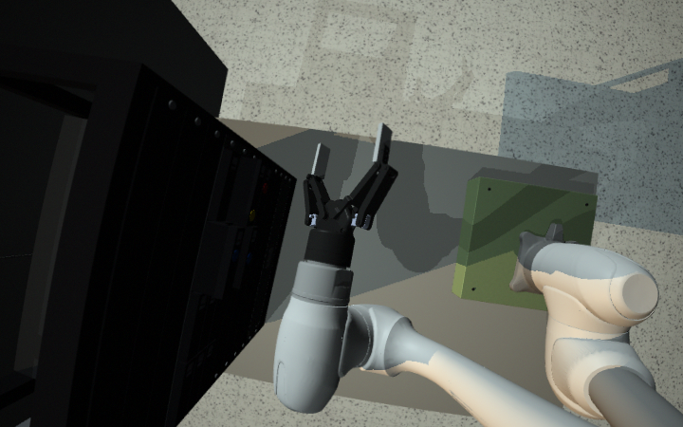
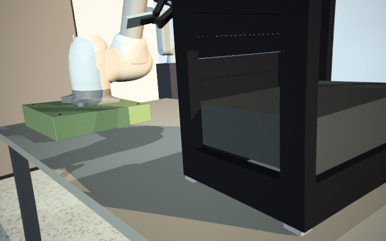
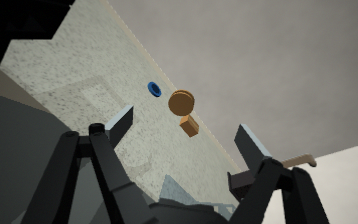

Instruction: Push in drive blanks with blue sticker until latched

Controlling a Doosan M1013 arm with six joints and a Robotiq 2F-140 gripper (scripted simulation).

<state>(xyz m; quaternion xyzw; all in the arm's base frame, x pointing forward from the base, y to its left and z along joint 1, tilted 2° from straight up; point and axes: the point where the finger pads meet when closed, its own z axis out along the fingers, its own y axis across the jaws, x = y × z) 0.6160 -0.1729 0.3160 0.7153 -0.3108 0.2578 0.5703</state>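
Note:
The black rack stands on the table at the left of the top view; its front face is seen at a steep angle and is very dark. On that face I make out small stickers: a red one, a yellow one and two blue ones lower down. The drive blanks themselves are too dark to tell apart. My gripper is wide open and empty, to the right of the rack's front, apart from it. In the exterior view the rack fills the right side and hides most of the gripper.
The arm's green base block sits on the table to the right of the gripper. The wrist view looks away from the rack at the floor, with a blue ring, a brown disc and a brown block.

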